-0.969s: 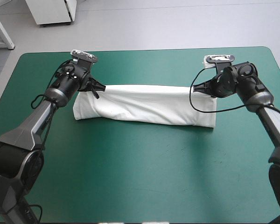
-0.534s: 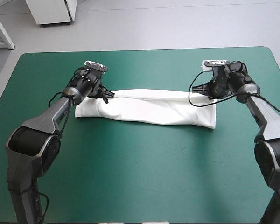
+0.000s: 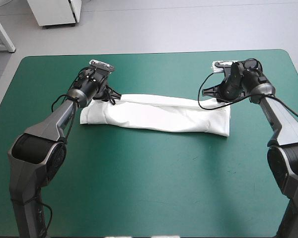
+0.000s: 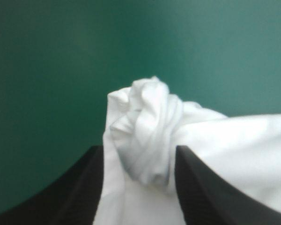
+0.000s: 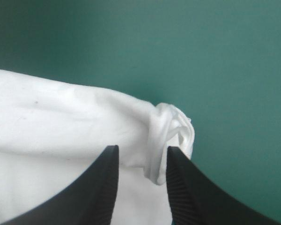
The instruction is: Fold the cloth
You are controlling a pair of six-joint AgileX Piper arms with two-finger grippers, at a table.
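A white short-sleeved cotton T-shirt (image 3: 159,116) lies folded into a long, narrow band across the bench (image 3: 139,198), which wears a smooth teal-green cover (image 3: 154,69). The band sits in the far half of the bench, running crosswise from left to right and well clear of every edge. Its near edge is slightly bowed, and its right end is squared off. A thin raised fold runs along its far edge from one arm to the other. The left gripper (image 3: 111,98), with two broad black curved fingers, is at the band's far left corner, and its arm reaches in from the near left. In the left wrist view these fingers stand a little apart, and between them is a tight, twisted knot of white fabric that bulges ahead of the tips, as the gripper lets go of the T-shirt. The right gripper (image 3: 216,94), of the same black finned build, is at the band's far right corner. In the right wrist view its fingers are a little apart and opening, with a rolled lip of the white fabric loose between them, as it also lets go of the T-shirt. Beyond this corner only the teal-green cover shows.
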